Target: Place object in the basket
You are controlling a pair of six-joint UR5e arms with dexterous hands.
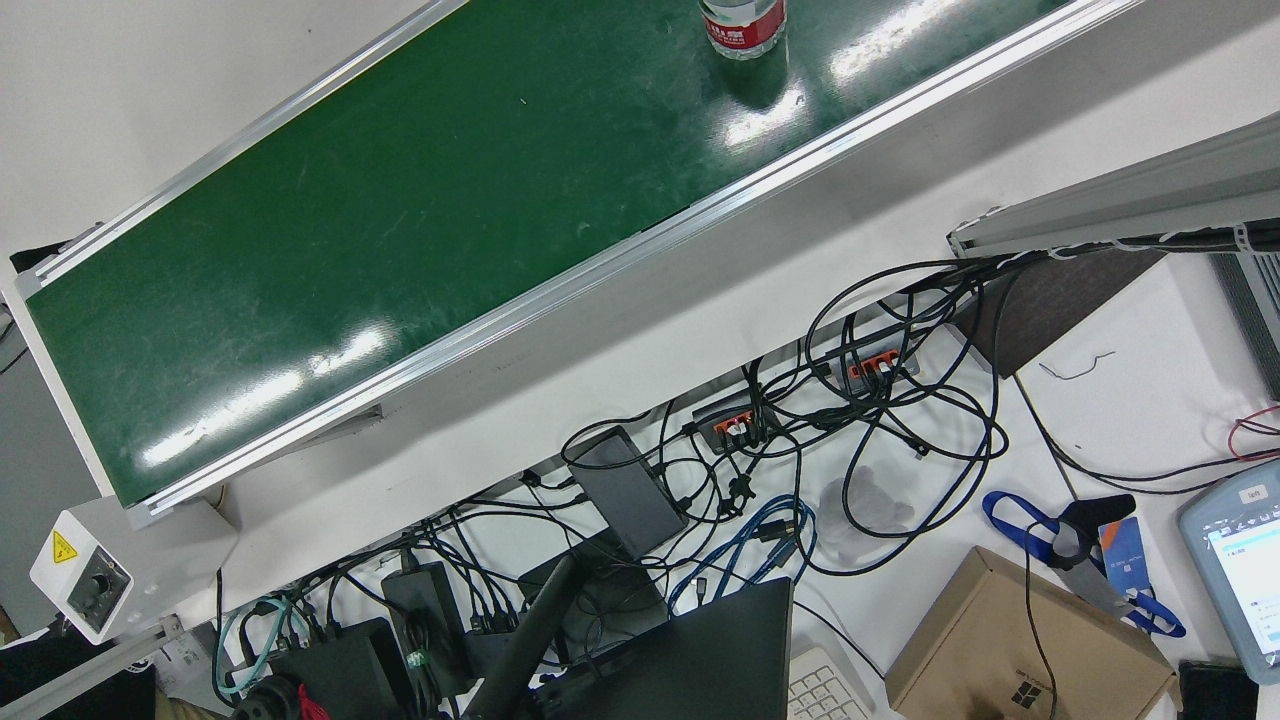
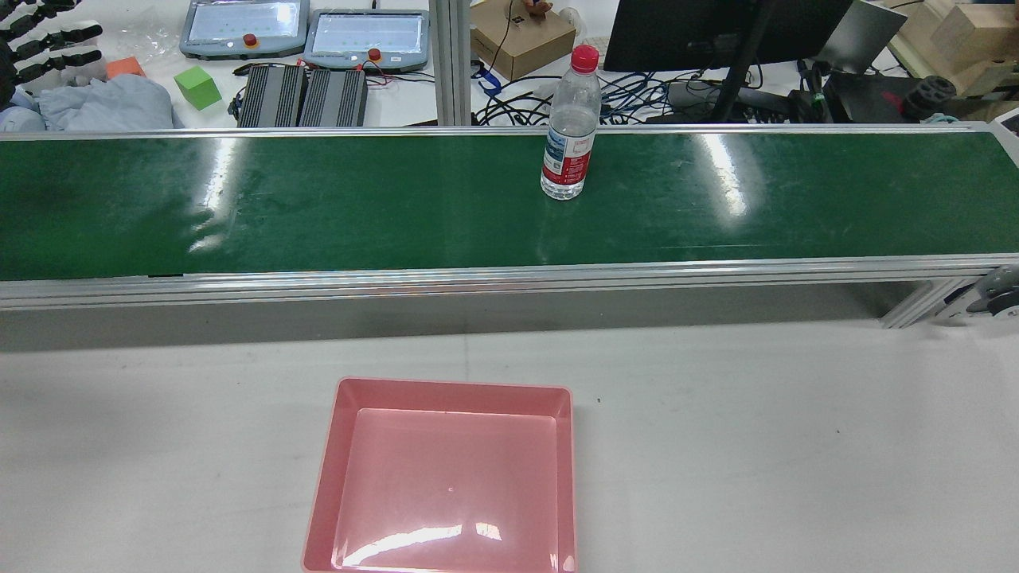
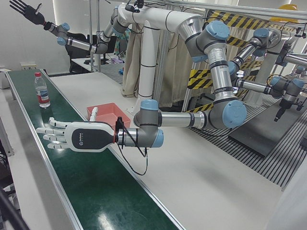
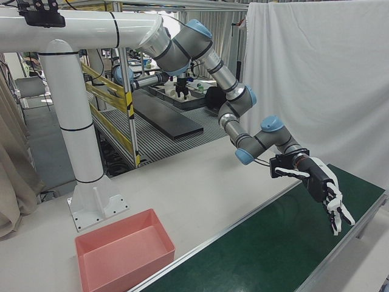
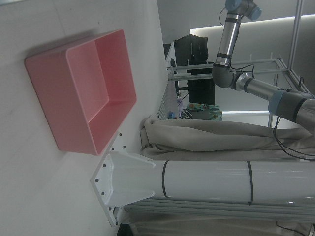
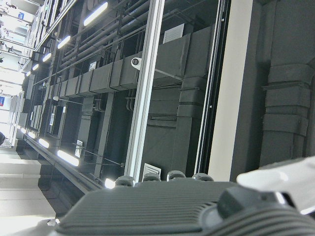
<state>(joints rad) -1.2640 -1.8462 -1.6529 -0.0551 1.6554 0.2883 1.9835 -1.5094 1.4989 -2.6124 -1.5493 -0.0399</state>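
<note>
Pink rectangular plastic basket [image 2: 454,385] sits closest in the rear view, resting on the pale grey table [image 2: 756,446] on the near side of the long green conveyor belt [image 2: 358,207]; an aluminium rail runs between the table and the belt. Beyond the basket and somewhat to its right in that view stands the clear plastic water bottle [image 2: 569,135] with a red cap and a red-and-white label; it is upright on the belt, toward the belt's far edge and well apart from the basket.

In the left-front view the white-shelled left hand [image 3: 72,135] hovers palm-sideways above the belt with its fingers stretched out flat and spread, grasping nothing; it is well short of the bottle, which stands farther along the belt. The black right hand [image 3: 26,10] is raised high at the far end of the station — fingers fanned apart, nothing held; its own camera looks up at ceiling beams and strip lights. The left hand's camera looks across at the basket and the white pedestal behind it.
</note>
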